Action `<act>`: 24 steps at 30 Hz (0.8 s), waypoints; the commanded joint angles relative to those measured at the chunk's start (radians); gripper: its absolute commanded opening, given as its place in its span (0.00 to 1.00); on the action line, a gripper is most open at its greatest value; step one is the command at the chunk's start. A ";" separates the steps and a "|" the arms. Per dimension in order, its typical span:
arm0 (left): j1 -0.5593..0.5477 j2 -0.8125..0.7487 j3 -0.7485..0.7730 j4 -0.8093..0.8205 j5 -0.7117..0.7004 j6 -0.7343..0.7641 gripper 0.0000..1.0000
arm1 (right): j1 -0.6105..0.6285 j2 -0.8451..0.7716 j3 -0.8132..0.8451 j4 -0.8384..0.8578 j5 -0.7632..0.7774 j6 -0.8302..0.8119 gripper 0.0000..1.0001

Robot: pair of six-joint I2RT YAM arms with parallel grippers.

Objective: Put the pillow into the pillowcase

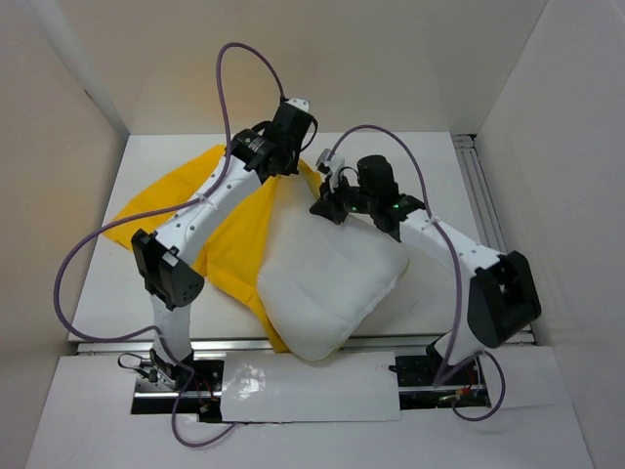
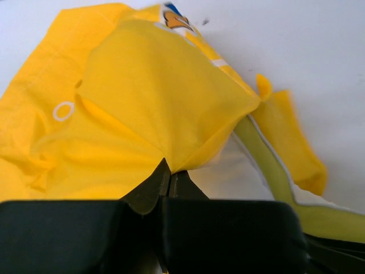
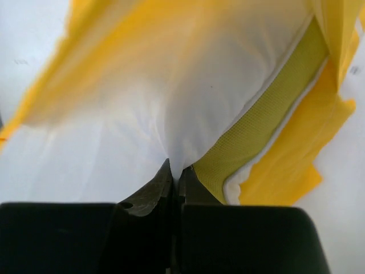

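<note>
The white puffy pillow (image 1: 327, 283) lies in the middle of the table, its near corner over the front edge. The bright yellow pillowcase (image 1: 171, 200) is spread to its left and behind, partly under it. My left gripper (image 1: 293, 147) is shut on a fold of the pillowcase (image 2: 165, 97) at the far side. My right gripper (image 1: 332, 207) is shut on the pillow's white fabric (image 3: 188, 91) at its far edge; the pillow's yellowish mesh edge (image 3: 262, 114) shows beside the jaws. A bit of cartoon print (image 2: 174, 20) shows on the case.
White walls enclose the table on the left, back and right. A metal rail (image 1: 483, 195) runs along the right side. A white sheet (image 1: 312, 386) covers the front strip between the arm bases. Purple cables loop above both arms.
</note>
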 commanded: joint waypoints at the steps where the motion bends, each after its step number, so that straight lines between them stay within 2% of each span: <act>1: -0.067 -0.089 0.005 0.077 0.005 -0.019 0.00 | 0.045 -0.143 -0.054 0.233 -0.043 0.048 0.00; 7: -0.225 -0.154 -0.018 0.104 0.052 -0.028 0.00 | 0.059 -0.220 -0.118 0.387 0.046 0.144 0.00; 10: -0.308 -0.192 -0.057 0.142 0.112 -0.014 0.00 | 0.059 -0.238 -0.173 0.536 0.074 0.210 0.00; 13: -0.386 -0.240 -0.095 0.164 0.166 0.012 0.00 | 0.059 -0.250 -0.223 0.609 0.131 0.255 0.00; 17: -0.429 -0.300 -0.193 0.222 0.284 0.023 0.00 | 0.036 -0.295 -0.319 0.797 0.185 0.357 0.00; 20: -0.439 -0.342 -0.256 0.247 0.293 -0.025 0.00 | 0.018 -0.351 -0.422 0.953 0.243 0.443 0.00; 24: -0.439 -0.398 -0.415 0.307 0.341 -0.071 0.00 | -0.002 -0.419 -0.574 1.170 0.320 0.584 0.00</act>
